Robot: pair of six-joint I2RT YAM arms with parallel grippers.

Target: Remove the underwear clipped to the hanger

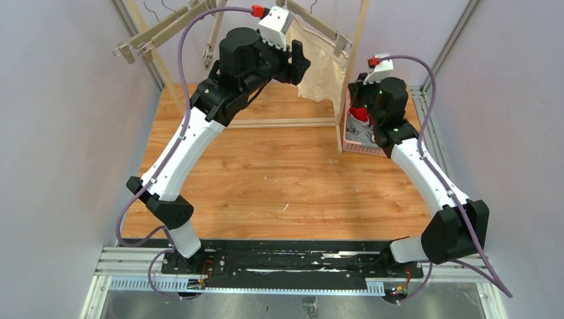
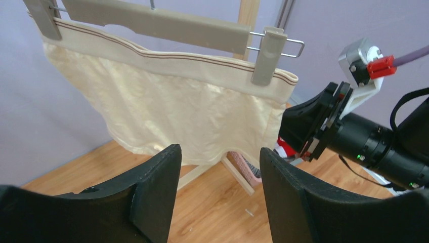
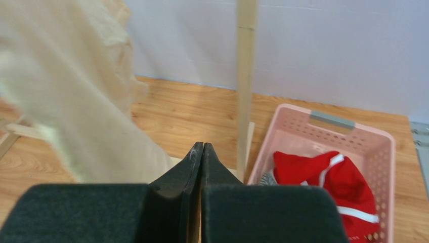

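Cream underwear (image 2: pixel 172 109) hangs by its waistband from two clips of a grey hanger (image 2: pixel 157 23); it also shows in the top view (image 1: pixel 324 70) and the right wrist view (image 3: pixel 76 96). My left gripper (image 2: pixel 220 157) is open and empty, in front of the cloth, above its hem. My right gripper (image 3: pixel 202 149) is shut with nothing between the jaws, beside the cream cloth and above a pink basket (image 3: pixel 298 131). Red underwear with white trim (image 3: pixel 334 185) lies in the basket, with a bit of grey striped underwear (image 3: pixel 263 178) beside it.
A wooden rack post (image 3: pixel 246 76) stands between the cream underwear and the basket. Empty grey hangers (image 1: pixel 153 33) hang at the rack's left. The rack's base bar (image 1: pixel 279 122) lies across the wooden table (image 1: pixel 279 186).
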